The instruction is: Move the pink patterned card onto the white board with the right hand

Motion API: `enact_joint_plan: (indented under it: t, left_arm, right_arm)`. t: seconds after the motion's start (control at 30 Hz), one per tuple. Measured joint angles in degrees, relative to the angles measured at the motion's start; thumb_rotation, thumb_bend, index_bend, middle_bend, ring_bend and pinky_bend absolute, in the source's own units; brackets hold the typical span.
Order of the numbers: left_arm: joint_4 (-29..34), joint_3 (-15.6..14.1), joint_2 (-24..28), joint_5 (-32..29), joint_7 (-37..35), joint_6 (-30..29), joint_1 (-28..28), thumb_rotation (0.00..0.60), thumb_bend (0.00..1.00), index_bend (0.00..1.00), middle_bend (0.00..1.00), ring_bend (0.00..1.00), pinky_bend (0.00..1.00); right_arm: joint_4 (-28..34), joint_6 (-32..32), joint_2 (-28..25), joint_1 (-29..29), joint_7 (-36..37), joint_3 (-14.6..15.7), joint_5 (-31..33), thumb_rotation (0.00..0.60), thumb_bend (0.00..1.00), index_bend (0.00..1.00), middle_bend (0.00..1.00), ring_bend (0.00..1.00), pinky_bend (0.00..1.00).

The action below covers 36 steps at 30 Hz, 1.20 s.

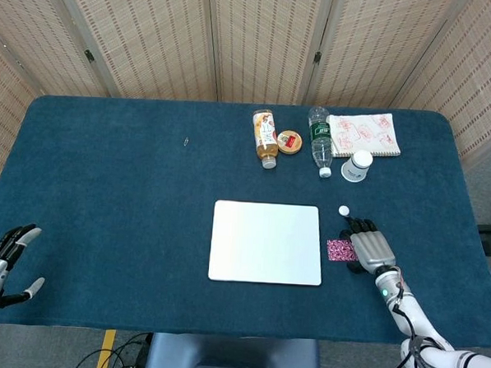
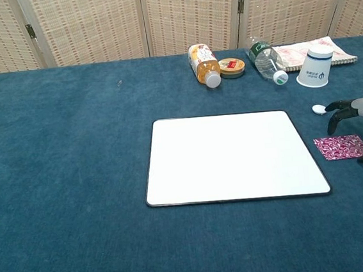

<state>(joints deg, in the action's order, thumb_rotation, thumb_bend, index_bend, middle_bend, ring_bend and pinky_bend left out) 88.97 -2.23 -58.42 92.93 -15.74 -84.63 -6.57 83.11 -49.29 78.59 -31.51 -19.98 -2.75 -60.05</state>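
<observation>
Right robot hand (image 1: 371,250) over the pink patterned card (image 1: 339,250)
Its fingers are spread, gripping nothing; the card lies on the counter (image 1: 130,186) beside the white board (image 1: 265,242).

In front of me stretches a table (image 1: 130,194) covered in deep blue, slightly fuzzy cloth, its far corners rounded. Behind it stands a folding screen (image 1: 261,36) of woven tan panels set in pale frames, joined by small dark hinges (image 1: 316,57); it runs the whole width of my view and angles inward at both ends. Past the table's right edge I see grey floor (image 1: 484,192). Below the near edge there is a yellow strip (image 1: 105,346) on the floor with some dark cables (image 1: 126,347) beside it. The light is even and soft, with no hard shadows on the cloth.
</observation>
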Motion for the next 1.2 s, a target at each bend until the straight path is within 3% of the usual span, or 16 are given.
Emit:
enact_joint_plan:
  t: [0.4, 0.8, 1.2]
  left_arm:
    - [0.1, -0.1, 0.1, -0.1, 0.3, -0.1, 0.2, 0.6, 0.34, 0.11, 0.08, 0.08, 0.23]
    - [0.1, 0.0, 0.1, -0.2, 0.1, -0.1, 0.2, 0.6, 0.34, 0.1, 0.08, 0.07, 0.23]
    - [0.4, -0.1, 0.0, 0.2, 0.9, 0.0, 0.2, 0.6, 0.34, 0.1, 0.08, 0.08, 0.23]
  right_arm:
    - [-1.4, 0.2, 1.1, -0.2, -0.4, 0.5, 0.3, 0.6, 0.21, 0.31, 0.03, 0.0, 0.0]
    - [-2.0, -1.7, 2.0, 0.1, -1.2, 0.6, -0.2, 0.6, 0.3, 0.38, 0.07, 0.0, 0.0]
    - [4.9, -6.1, -1.7, 1.4, -0.3, -0.1, -2.7, 0.6, 0.3, 0.38, 0.07, 0.0, 0.0]
